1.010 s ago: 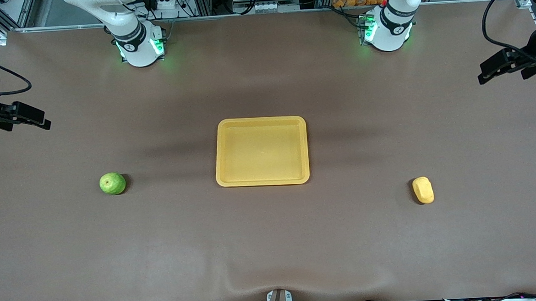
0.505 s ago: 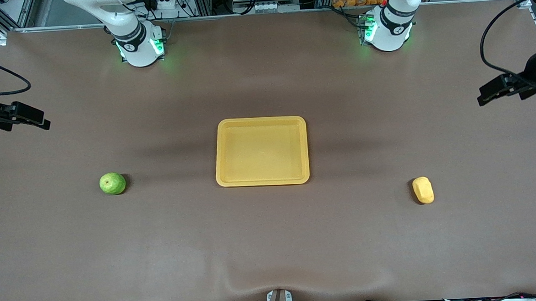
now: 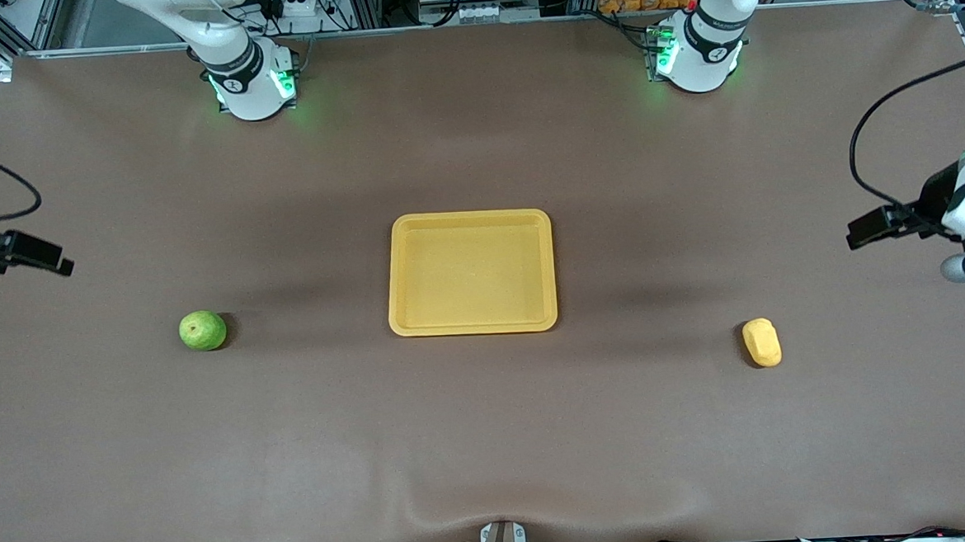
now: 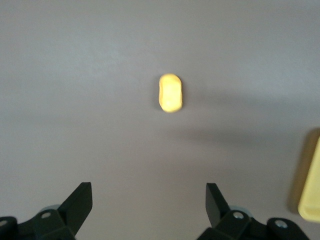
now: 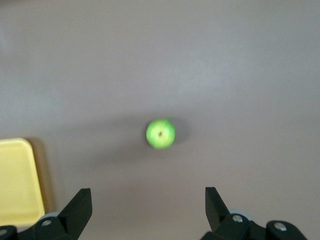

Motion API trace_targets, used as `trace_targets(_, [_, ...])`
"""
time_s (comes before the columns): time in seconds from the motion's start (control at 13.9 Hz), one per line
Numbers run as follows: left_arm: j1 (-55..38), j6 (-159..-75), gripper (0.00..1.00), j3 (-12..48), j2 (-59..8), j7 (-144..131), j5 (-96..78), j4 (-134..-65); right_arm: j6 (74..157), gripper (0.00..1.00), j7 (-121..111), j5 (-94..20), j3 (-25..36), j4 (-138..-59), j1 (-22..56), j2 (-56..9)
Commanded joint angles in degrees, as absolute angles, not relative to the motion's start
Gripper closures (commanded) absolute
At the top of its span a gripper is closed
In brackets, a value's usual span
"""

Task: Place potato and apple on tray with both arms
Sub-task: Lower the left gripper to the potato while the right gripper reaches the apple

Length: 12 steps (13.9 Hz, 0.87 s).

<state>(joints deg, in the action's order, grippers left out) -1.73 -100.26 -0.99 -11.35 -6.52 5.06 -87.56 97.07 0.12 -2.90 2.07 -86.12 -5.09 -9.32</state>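
Observation:
The yellow tray point(image 3: 473, 325) lies empty at the table's middle. The green apple point(image 3: 202, 330) sits on the cloth toward the right arm's end; it also shows in the right wrist view point(image 5: 160, 133). The yellow-orange potato point(image 3: 762, 342) lies toward the left arm's end, a little nearer the front camera than the tray; it shows in the left wrist view point(image 4: 170, 93). My left gripper point(image 3: 859, 234) hangs open and empty above the table's end by the potato; its open jaws frame the left wrist view point(image 4: 149, 200). My right gripper point(image 3: 52, 262) hangs open and empty at the other end point(image 5: 148, 200).
The brown cloth point(image 3: 491, 436) covers the whole table, with a wrinkle at the edge nearest the front camera. The tray's edge shows in the left wrist view point(image 4: 311, 190) and in the right wrist view point(image 5: 17, 180). The arm bases point(image 3: 249, 77) stand along the table's back edge.
Both grippers have come down lower in the front view, the left one toward the potato and the right one toward the apple. The apple, the potato and the tray have not moved.

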Motion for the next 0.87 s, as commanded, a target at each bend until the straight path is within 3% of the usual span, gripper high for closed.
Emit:
trace_targets(0.0, [-1.7, -106.1, 0.0, -0.6, -10.5, -6.9, 6.7, -92.1, 105.9, 0.0, 0.3, -2.1, 1.5, -83.9, -6.1, -13.4])
trace_targets(0.58, [-1.1, -119.8, 0.0, -0.7, -12.1, -9.9, 6.7, -102.3, 144.4, 0.0, 0.5, 8.3, 1.7, -81.5, -6.6, -27.7])
trace_targets(0.79, [-1.2, -122.4, 0.0, -0.6, -15.2, -12.7, 6.7, -102.7, 146.4, 0.0, 0.9, 10.3, 1.6, -78.3, -6.7, -31.4])
